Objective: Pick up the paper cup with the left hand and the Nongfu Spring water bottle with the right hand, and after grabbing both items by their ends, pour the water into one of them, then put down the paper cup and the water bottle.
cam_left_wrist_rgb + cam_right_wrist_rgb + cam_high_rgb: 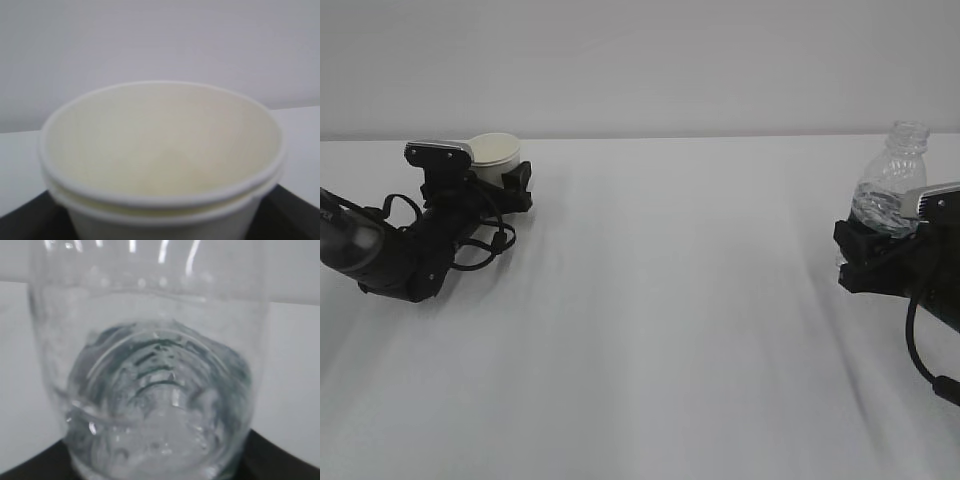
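Right hand (865, 262) at four o'clock grips the Nongfu Spring water bottle (892, 182), left gripper (500, 180) brackets the paper cup (494, 156), grip unclear; lifting both seems next

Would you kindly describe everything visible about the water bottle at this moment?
The water bottle is small, clear, ribbed plastic with a threaded neck and no cap. It stands upright at the right edge of the exterior view, its lower part hidden within the right tool, whose black jaws sit on either side of it. Clear water fills only the lower portion, seen close through the transparent wall in the right wrist view. No label shows in these views. Whether its base touches the white table cannot be told.
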{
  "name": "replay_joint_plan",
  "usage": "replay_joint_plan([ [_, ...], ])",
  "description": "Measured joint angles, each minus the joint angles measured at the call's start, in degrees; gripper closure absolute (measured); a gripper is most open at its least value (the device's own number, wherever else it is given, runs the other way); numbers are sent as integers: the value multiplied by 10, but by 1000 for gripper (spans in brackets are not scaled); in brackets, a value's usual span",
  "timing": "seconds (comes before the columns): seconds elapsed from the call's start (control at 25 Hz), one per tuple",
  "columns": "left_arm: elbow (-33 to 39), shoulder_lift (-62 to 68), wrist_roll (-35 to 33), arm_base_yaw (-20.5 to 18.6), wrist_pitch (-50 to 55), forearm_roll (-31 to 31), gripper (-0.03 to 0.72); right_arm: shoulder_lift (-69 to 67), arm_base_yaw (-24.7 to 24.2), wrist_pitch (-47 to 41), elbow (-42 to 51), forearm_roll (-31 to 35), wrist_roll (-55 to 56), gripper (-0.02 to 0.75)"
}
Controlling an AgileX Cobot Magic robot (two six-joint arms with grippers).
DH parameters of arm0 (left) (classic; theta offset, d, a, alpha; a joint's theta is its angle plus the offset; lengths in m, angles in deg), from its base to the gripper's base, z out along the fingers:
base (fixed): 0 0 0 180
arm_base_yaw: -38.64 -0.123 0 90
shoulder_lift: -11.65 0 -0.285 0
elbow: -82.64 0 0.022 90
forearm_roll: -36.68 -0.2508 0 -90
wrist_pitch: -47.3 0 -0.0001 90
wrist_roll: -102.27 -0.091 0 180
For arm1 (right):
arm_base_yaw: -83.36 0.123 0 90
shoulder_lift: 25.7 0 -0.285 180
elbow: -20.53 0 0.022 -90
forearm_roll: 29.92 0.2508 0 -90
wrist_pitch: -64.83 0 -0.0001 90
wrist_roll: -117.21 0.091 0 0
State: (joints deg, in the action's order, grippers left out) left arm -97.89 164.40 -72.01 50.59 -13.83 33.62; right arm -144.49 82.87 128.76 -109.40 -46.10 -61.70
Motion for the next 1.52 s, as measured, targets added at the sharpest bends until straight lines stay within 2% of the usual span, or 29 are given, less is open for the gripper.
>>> replay_joint_plan([
  [0.56,0,0,0,0,-7,0,200,0,0,0,0,0,0,360],
  [0.84,6,-1,0,0,-9,-2,215,0,0,0,0,2,0,360],
  [1.08,61,-44,0,-1,-8,-4,216,0,0,0,0,11,-1,360],
  [1.36,175,-131,0,-5,-6,-6,217,0,0,0,0,4,-1,360],
  [1.52,234,-173,0,-5,-6,-46,217,0,0,0,0,-18,4,360],
])
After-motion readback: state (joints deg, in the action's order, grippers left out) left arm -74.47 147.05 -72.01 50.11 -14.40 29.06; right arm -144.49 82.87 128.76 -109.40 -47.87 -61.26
